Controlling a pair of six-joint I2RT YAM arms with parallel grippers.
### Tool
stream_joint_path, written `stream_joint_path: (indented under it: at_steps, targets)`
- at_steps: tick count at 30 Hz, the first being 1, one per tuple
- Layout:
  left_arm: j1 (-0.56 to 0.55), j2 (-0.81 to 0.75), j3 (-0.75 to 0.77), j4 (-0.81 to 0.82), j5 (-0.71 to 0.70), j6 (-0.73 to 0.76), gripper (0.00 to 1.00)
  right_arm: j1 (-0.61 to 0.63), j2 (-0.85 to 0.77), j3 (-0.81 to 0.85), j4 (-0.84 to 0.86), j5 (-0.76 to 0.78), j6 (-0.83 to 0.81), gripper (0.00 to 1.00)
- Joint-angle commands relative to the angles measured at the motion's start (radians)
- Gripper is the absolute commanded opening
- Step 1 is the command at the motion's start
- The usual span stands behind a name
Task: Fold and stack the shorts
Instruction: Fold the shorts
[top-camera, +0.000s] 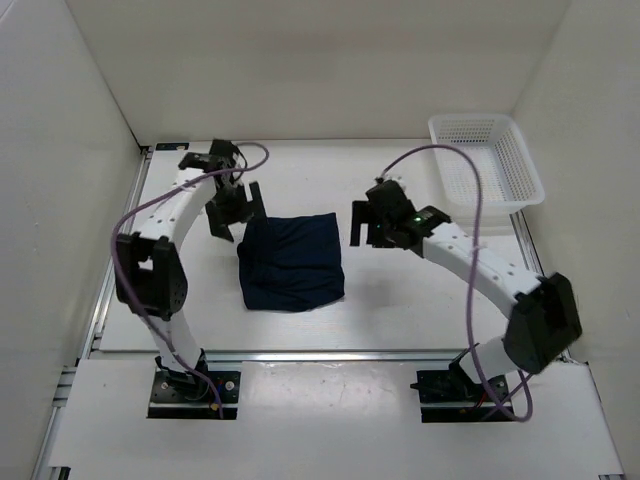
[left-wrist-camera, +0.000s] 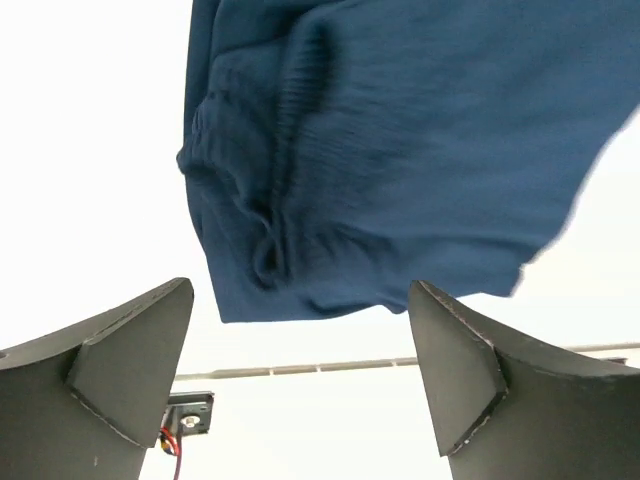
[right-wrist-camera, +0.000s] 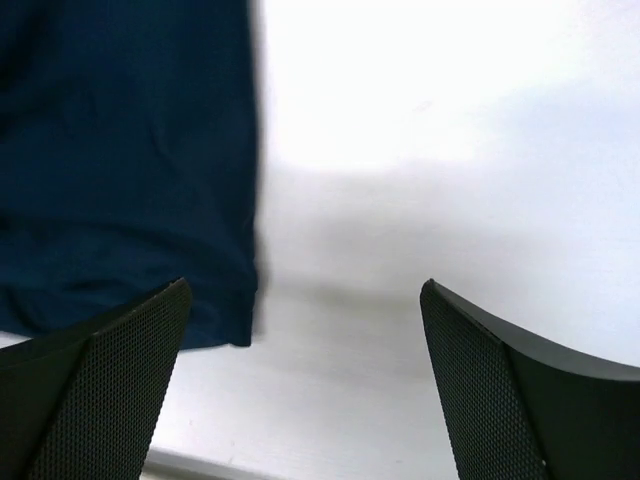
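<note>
The dark navy shorts (top-camera: 291, 262) lie folded into a rough square in the middle of the white table. My left gripper (top-camera: 236, 212) hovers just beyond their far left corner, open and empty; in the left wrist view the shorts (left-wrist-camera: 400, 150) fill the top, with the ribbed waistband at their left. My right gripper (top-camera: 368, 222) hovers just right of their far right corner, open and empty; the right wrist view shows the shorts' edge (right-wrist-camera: 120, 170) at the left and bare table between the fingers.
A white plastic mesh basket (top-camera: 487, 158) stands at the back right of the table. White walls close in the left, back and right sides. An aluminium rail (top-camera: 330, 354) runs along the near table edge.
</note>
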Motion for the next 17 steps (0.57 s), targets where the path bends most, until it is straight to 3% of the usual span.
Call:
stream_joint_path:
  at_steps: [1,6,10,17]
  targets:
    - [0.004,-0.197,0.168,-0.092,-0.042,0.045,1.0,-0.018,-0.141,0.079,-0.135,0.288,-0.026,1.0]
    - [0.034,-0.411,0.222,-0.084,-0.076,0.057,1.0,-0.058,-0.313,0.079,-0.255,0.493,-0.017,1.0]
    - [0.047,-0.612,0.118,-0.002,-0.135,0.068,1.0,-0.067,-0.453,0.054,-0.348,0.624,0.026,1.0]
    - [0.056,-0.878,-0.088,0.061,-0.165,0.008,1.0,-0.067,-0.612,0.005,-0.427,0.624,0.074,0.97]
